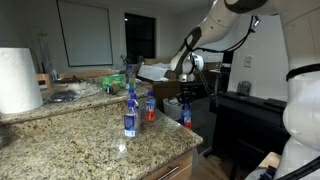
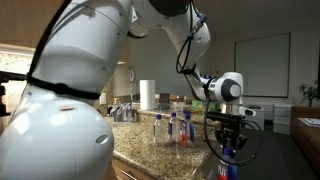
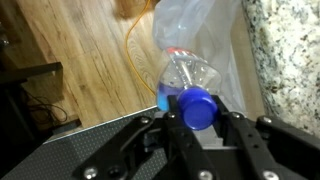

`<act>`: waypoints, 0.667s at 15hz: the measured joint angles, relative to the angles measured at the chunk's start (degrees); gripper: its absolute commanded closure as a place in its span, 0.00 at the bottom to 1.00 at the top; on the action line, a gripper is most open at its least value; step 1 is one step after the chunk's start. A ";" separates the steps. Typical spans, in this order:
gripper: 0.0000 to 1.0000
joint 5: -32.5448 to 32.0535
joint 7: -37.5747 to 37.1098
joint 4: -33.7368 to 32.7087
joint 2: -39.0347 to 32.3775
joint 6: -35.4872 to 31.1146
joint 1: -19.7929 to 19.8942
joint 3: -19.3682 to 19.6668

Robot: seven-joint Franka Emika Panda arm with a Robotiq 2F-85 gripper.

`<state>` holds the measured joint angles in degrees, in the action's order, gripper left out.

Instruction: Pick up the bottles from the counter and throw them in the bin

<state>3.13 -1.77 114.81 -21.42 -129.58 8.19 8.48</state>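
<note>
My gripper (image 3: 197,116) is shut on a small clear bottle (image 3: 190,78) just below its blue cap (image 3: 197,107), and the bottle hangs neck-up beyond the counter's edge. Beneath it in the wrist view lies the bin's pale, translucent liner (image 3: 205,25). In both exterior views the gripper (image 1: 185,98) (image 2: 228,135) carries this bottle (image 1: 186,117) (image 2: 228,152) off the granite counter (image 1: 80,145) (image 2: 140,142). A blue-labelled bottle (image 1: 130,113) and a reddish-labelled bottle (image 1: 150,106) stand upright on the counter.
A big white paper-towel roll (image 1: 18,80) stands at the counter's far left. A black piano-like cabinet (image 1: 250,115) is beyond the gripper. The wrist view shows wooden floor (image 3: 80,50), an orange cable (image 3: 135,60) and the counter's granite edge (image 3: 290,50).
</note>
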 measured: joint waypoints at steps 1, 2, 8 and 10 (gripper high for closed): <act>0.90 1.22 -0.10 -1.41 -0.86 0.00 -0.01 -0.25; 0.90 2.23 -0.27 -2.77 -1.58 0.00 -0.02 -0.55; 0.90 6.32 -0.78 -7.00 -4.46 0.00 -0.25 -3.35; 0.90 6.37 -0.93 -7.11 -5.54 -0.01 -0.36 -3.67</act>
<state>9.51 -2.70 107.70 -26.96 -129.58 7.83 4.81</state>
